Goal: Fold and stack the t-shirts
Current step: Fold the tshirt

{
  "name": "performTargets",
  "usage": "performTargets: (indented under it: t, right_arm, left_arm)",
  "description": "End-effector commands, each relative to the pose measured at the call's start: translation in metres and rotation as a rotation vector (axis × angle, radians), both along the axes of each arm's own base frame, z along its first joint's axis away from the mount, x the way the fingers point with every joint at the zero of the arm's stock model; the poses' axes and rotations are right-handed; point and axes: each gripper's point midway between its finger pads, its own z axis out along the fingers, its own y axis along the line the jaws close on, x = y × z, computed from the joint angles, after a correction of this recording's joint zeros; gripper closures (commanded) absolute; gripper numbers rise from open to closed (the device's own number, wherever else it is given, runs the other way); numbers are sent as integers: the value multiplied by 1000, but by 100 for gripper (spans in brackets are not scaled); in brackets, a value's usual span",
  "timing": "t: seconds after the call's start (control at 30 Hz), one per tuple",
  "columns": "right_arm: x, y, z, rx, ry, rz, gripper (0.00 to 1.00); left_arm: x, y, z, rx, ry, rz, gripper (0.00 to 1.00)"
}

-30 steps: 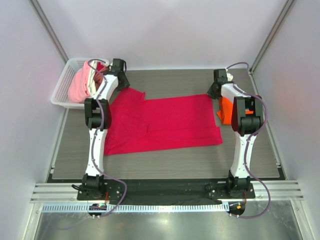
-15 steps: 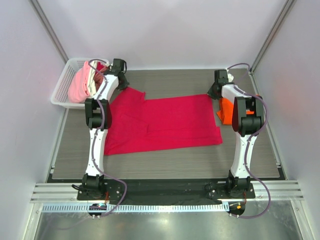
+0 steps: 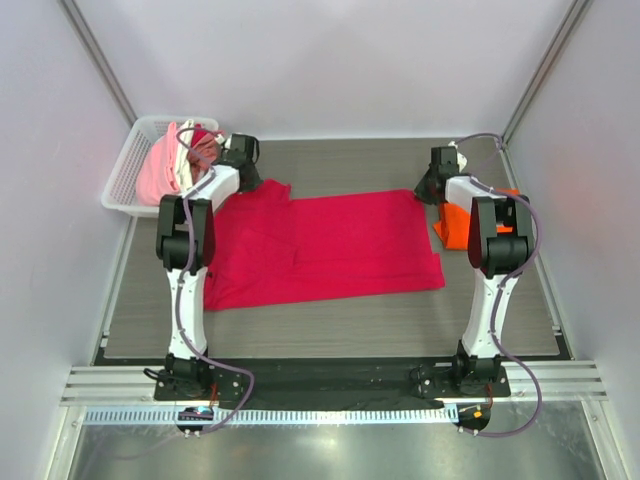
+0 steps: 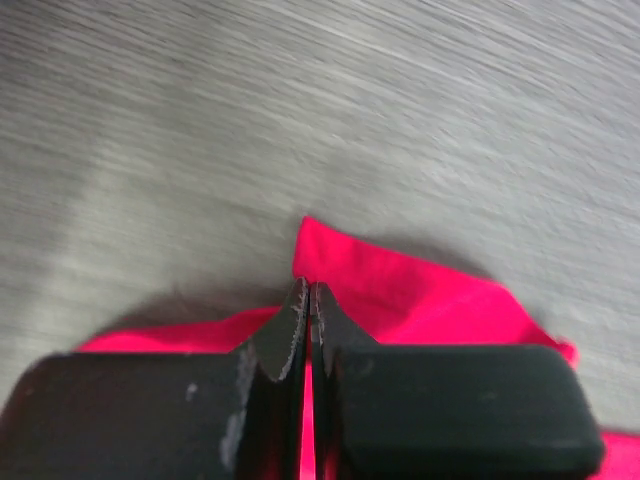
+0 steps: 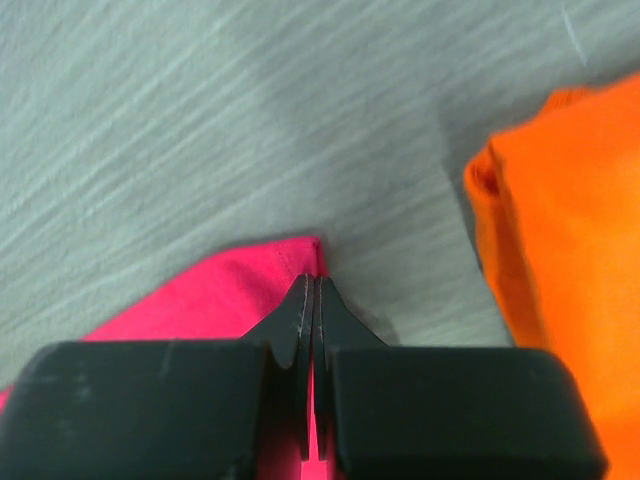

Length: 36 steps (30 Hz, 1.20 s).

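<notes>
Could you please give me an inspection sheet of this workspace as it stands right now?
Surface: grey wood-grain table, flat.
Job's things: crimson t-shirt spread flat in the middle; orange t-shirt folded at the right; pink and white cloth heaped in the white basket at the far left corner.
Clutter: nothing seen.
Grippers: left end effector shut on the crimson t-shirt's far left corner; right end effector shut on its far right corner.
Cables: purple cables run along both arms; no snag visible.
Surroundings: white walls; metal rail at the near edge.
</notes>
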Motion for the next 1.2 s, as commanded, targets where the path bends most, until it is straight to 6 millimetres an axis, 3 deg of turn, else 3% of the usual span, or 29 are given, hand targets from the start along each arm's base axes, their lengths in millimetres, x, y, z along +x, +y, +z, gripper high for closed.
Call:
performTargets:
  t: [0.0,0.17,0.53,0.73,0.87,0.97,1.0,1.1,1.17]
  right_arm:
    - [-1,6,32,22,-79,23,99]
    - [-11,0,43,1,-107,5,99]
    - [-36,-9,80,-14,-182,-44,99]
    - [-55,-24,91,-30,-203,-111,99]
    - [-65,-30,95,-41,-210,-130,99]
    - [-68,-32,100,-41,-215,-130,99]
    - [-68,-33,102,-41,-216,-127,99]
    - [-71,-32,104,-38,-205,-115,99]
    - [-73,-28,103,-23,-200,-98,99]
  left_arm:
    - [22,-7,90,45,-258,-14,100]
    - [6,-7,127,100,-335,4,100]
    - [-38,2,152,97,-365,32,100]
    - [-65,5,157,99,-364,26,100]
    - [-88,7,174,119,-397,25,100]
    - [-106,9,175,172,-396,19,100]
    - [-114,11,188,177,-423,22,100]
    - [-132,14,200,208,-449,21,100]
    - [-140,13,198,217,-447,16,100]
